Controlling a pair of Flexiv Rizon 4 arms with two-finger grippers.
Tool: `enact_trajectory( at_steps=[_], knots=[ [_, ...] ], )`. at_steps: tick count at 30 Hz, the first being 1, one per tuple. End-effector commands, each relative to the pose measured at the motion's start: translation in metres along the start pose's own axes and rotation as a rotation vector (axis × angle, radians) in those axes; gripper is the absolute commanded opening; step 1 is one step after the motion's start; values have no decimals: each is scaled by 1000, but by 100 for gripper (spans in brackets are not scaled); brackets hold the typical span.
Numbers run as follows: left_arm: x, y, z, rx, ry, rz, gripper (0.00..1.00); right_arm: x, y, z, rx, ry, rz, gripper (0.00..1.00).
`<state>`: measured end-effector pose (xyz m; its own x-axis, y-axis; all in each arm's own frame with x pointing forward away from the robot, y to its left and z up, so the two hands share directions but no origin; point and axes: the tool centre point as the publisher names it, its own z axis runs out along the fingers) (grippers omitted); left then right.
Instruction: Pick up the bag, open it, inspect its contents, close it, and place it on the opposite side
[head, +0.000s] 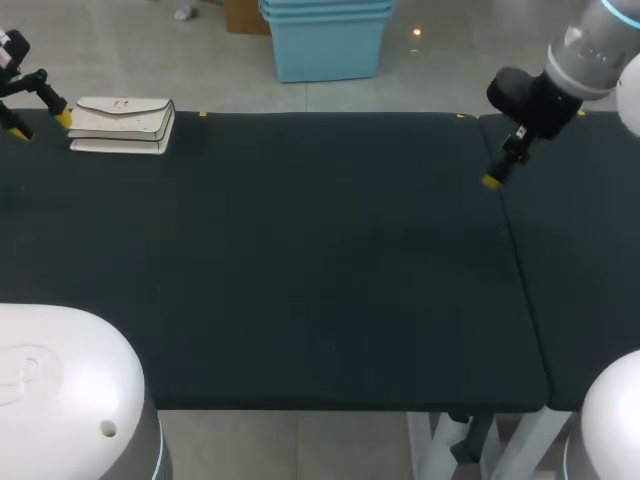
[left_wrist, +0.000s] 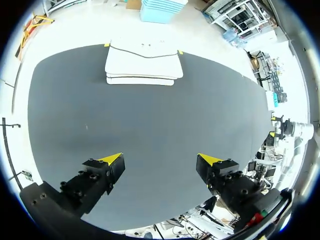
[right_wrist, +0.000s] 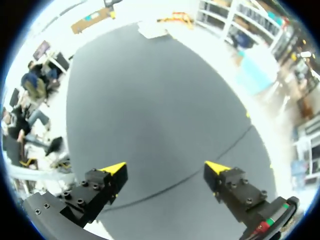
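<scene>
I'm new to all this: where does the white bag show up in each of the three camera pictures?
Head view: the white bag lies at the far left, beside the left gripper.
Left wrist view: the bag lies ahead of that open gripper, apart from it.
Right wrist view: a pale blur far across from the gripper, probably the bag.
Shared landmark: the dark table; the bag sits by its far edge.

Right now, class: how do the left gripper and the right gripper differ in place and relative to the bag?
The left gripper is at the far left of the table, close beside the white bag; the right gripper hangs over its right part, far from the bag. The left gripper points at the bag; the right gripper faces dark table. Both are open and empty.
</scene>
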<state>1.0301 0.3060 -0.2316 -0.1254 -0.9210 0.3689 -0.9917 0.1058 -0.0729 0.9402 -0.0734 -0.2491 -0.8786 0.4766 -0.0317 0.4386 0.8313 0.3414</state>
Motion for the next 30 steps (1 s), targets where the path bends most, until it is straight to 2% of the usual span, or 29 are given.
enact_trajectory(
  at_steps=[1,5,7,11,21,30],
  knots=[
    [-14,-13,0,-45,32,-38,100,0,-7,-1,-291,47,-191,100],
    [-24,-18,4,-45,38,-78,100,0,-7,-1,-291,47,-191,100],
    [-27,-20,6,-42,43,-79,100,3,-2,8,-295,48,-254,100],
    [-30,-26,8,-42,42,-78,100,8,-1,21,-306,60,-278,100],
    [-43,-48,11,-37,57,-77,100,7,-4,45,-256,95,-254,100],
    [-54,-62,17,-45,81,-79,100,10,-1,59,-291,128,-307,100]
  ],
)
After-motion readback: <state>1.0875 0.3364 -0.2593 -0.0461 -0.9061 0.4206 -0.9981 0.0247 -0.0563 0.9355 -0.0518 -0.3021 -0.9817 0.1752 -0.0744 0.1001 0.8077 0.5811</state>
